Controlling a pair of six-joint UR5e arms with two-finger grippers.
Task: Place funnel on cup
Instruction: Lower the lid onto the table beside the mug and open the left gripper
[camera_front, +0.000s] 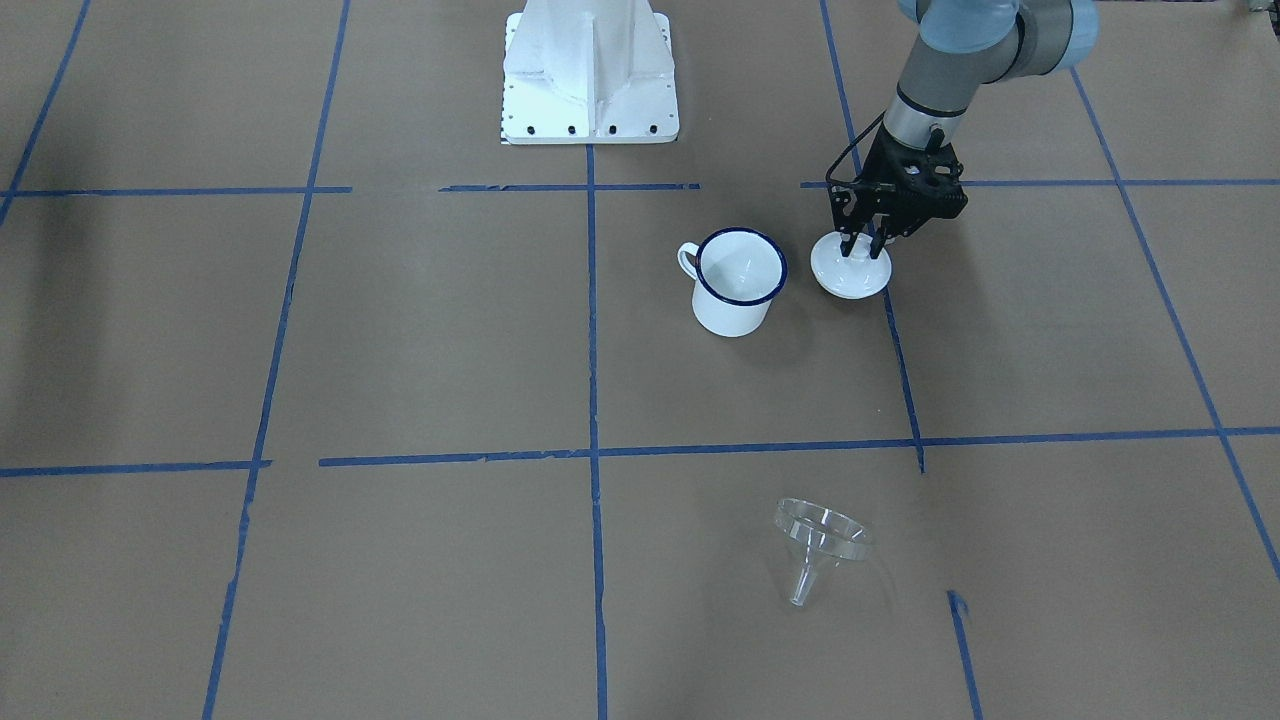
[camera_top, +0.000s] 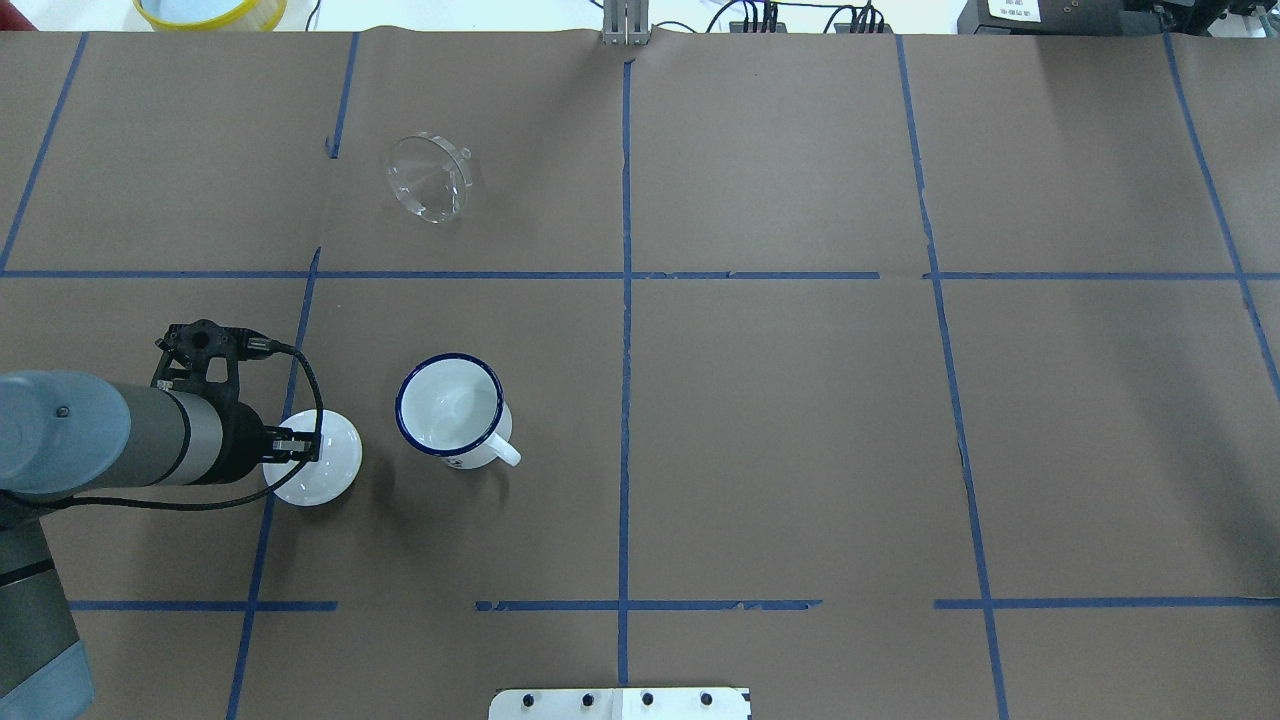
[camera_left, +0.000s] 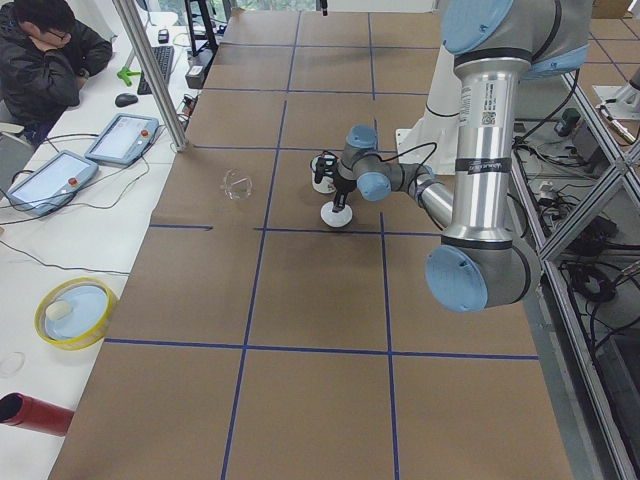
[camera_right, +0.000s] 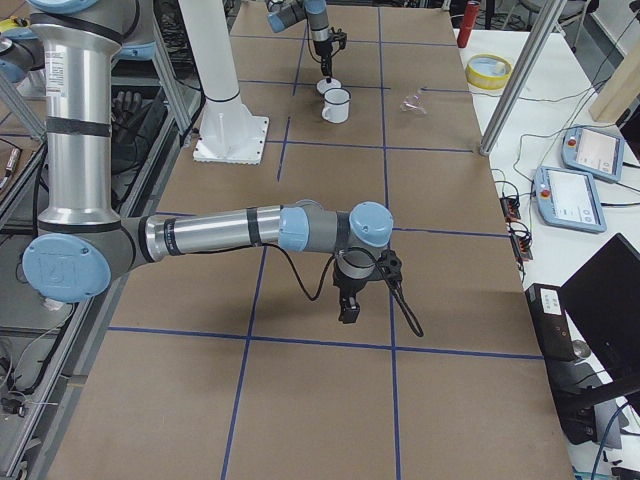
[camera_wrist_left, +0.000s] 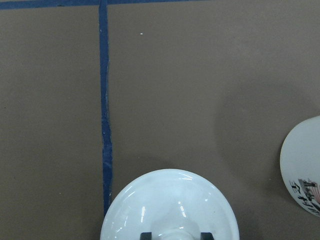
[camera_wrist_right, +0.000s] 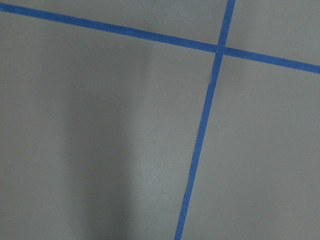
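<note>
The funnel (camera_front: 820, 540) lies on its side on the brown paper-covered surface (camera_front: 400, 350), across a blue tape line from the cup (camera_front: 738, 285) and well apart from it, on the far side from the robot's base. Nothing touches it. The cup stands upright and open, its handle towards the robot's right. Just beside the cup, on the robot's left and not touching it, a round white lid (camera_front: 850, 275) is held just above the surface. The left end effector (camera_front: 862, 250) points down over this lid, its fingers pressed against either side of the knob. The right end effector (camera_right: 350, 312) hangs above bare surface well apart from these things; whether it is apart or together cannot be told.
</note>
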